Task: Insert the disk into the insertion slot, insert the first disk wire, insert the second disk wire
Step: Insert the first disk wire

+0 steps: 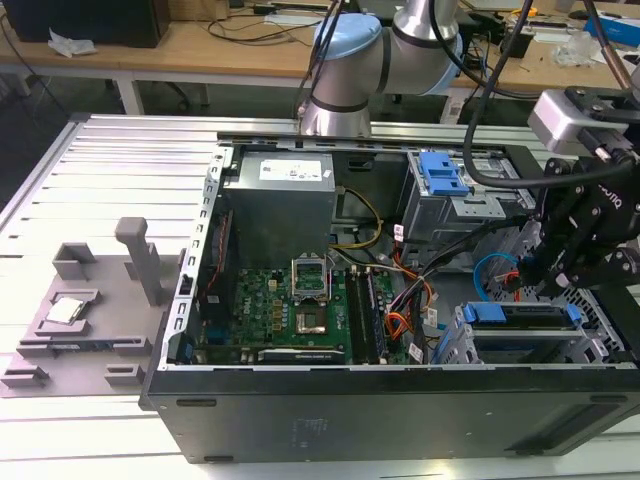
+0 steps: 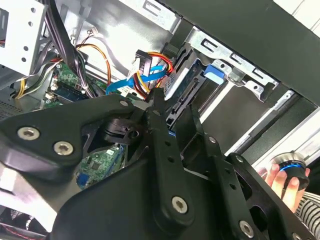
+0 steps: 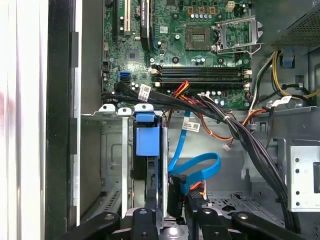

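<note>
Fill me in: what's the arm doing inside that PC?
A UR arm's pincer is down in the open PC case. The disk already sits in the slot. The pincer is at the disk's connector end, beside the blue cable; whether any wire is plugged in I can't tell.

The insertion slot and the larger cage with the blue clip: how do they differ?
The insertion slot holds the disk, framed in blue; the larger cage carries a blue clip. The gripper hangs by the insertion slot, away from the larger cage. Both are grey metal.
</note>
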You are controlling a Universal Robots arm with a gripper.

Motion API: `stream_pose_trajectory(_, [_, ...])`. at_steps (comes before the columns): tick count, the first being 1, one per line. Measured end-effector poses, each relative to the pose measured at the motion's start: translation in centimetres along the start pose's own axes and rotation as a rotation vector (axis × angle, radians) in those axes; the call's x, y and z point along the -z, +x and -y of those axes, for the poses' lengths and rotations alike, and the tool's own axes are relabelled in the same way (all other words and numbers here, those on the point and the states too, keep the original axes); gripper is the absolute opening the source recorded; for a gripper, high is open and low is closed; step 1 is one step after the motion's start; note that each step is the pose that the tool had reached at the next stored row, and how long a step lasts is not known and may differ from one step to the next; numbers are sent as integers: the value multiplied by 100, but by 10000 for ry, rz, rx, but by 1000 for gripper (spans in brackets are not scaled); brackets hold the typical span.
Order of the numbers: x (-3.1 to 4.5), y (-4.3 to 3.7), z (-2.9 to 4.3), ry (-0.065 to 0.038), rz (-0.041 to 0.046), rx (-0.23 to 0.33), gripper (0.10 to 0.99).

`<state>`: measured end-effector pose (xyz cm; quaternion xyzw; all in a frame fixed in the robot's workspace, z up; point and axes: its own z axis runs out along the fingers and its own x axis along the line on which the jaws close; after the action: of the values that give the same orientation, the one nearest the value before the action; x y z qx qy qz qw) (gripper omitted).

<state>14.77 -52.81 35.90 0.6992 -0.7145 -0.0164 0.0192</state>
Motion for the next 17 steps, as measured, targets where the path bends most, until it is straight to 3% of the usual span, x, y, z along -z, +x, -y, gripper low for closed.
stream_pose_trajectory(1, [0,0,0,0,-1,0,361])
stream_pose_trajectory(4, [0,0,0,0,-7,-1,180])
stream_pose_trajectory(10, [-44,73,6,0,-46,-3,180])
stream_pose_trajectory(17, [-144,103,84,-12,-49,-3,180])
